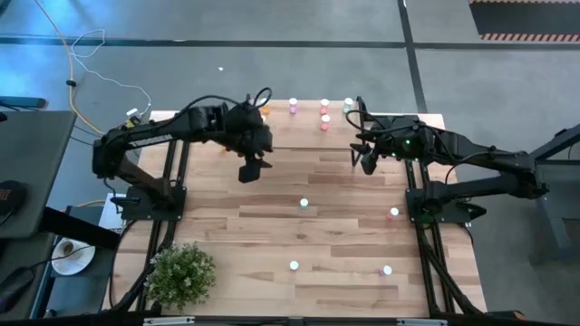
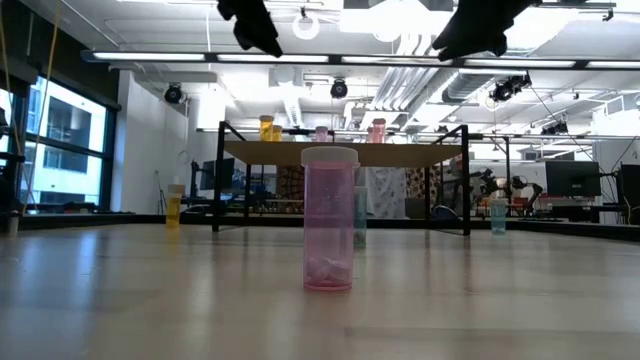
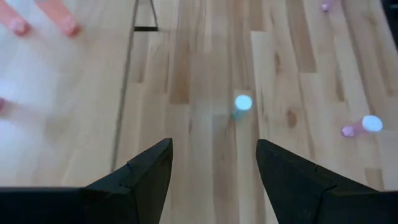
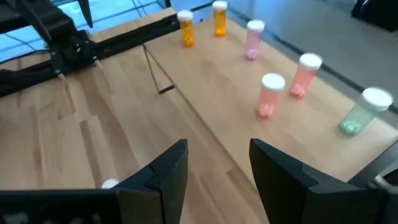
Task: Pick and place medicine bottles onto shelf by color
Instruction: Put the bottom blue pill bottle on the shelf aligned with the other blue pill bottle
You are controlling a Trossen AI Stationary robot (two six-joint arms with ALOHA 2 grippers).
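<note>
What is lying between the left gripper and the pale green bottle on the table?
Nothing: in the left wrist view, only bare wood lies between the open left gripper and the pale green bottle.

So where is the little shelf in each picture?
High view: shelf along the table's far edge.
Low view: raised platform behind, on black legs.
Left wrist view: pale surface off to one side.
Right wrist view: ahead.
Shared landmark: white-capped bottles on it.
</note>
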